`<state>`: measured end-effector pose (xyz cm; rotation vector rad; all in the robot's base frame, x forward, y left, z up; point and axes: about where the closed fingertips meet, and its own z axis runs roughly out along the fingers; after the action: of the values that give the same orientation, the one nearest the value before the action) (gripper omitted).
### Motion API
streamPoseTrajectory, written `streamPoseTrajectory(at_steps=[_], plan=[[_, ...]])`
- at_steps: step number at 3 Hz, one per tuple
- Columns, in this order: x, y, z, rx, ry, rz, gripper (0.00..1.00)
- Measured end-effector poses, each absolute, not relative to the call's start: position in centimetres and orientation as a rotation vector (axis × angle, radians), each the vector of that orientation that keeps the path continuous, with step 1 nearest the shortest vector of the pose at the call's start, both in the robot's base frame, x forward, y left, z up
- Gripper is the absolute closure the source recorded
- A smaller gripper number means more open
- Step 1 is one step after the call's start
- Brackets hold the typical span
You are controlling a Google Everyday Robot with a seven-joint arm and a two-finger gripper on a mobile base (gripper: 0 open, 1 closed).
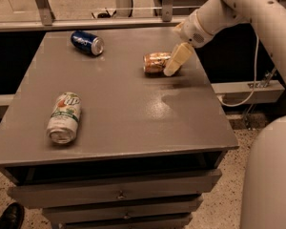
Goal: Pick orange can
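Observation:
The orange can (156,62) lies on its side on the grey cabinet top (119,104), toward the back right. It is shiny orange-gold with silver ends. My gripper (174,63) reaches down from the upper right on the white arm, and its cream finger (176,59) covers the can's right end. I cannot see whether it touches the can.
A blue can (87,42) lies on its side at the back left. A white-and-green can (64,117) lies on its side at the front left. The cabinet has drawers (117,193) below. A black shoe (7,217) shows at the bottom left. A white robot part (271,175) stands at the right.

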<state>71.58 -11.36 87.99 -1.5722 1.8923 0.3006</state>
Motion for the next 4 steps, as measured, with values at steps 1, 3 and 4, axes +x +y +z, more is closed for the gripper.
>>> streamPoseTrajectory(at_steps=[1,3,4], plan=[[72.4,-10.2,86.0,-1.577,1.948,0.339,0.12],[72.0,-9.7,85.5,-1.603,2.037,0.369,0.74],[69.1,-9.4,89.5,-1.632,1.967,0.397,1.0]])
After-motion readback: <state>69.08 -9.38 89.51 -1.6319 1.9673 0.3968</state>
